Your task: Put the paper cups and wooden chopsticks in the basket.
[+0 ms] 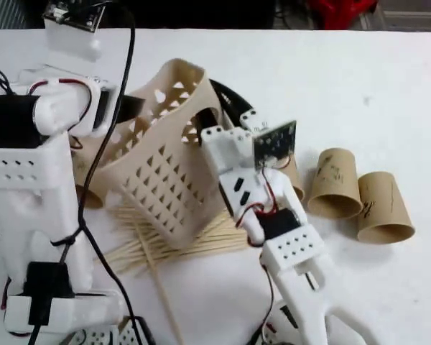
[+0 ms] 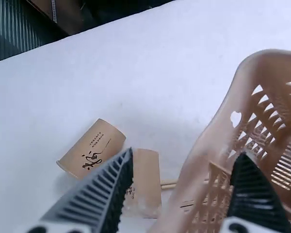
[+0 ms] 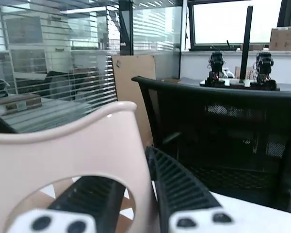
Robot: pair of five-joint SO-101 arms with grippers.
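Beige basket (image 1: 165, 180) is leaning over wooden chopsticks (image 1: 165, 248); my right end effector (image 3: 128, 170) is clamping its far rim, left end effector (image 2: 184, 160) gaping beside it. I'm probably righting it; paper cups (image 1: 335, 183) at right need grasping next.

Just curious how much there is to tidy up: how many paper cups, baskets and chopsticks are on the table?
Paper cups: 5 (one half hidden)
Basket: 1
Wooden chopsticks: a heap, too tangled to count
Total: 6 things plus the chopstick heap
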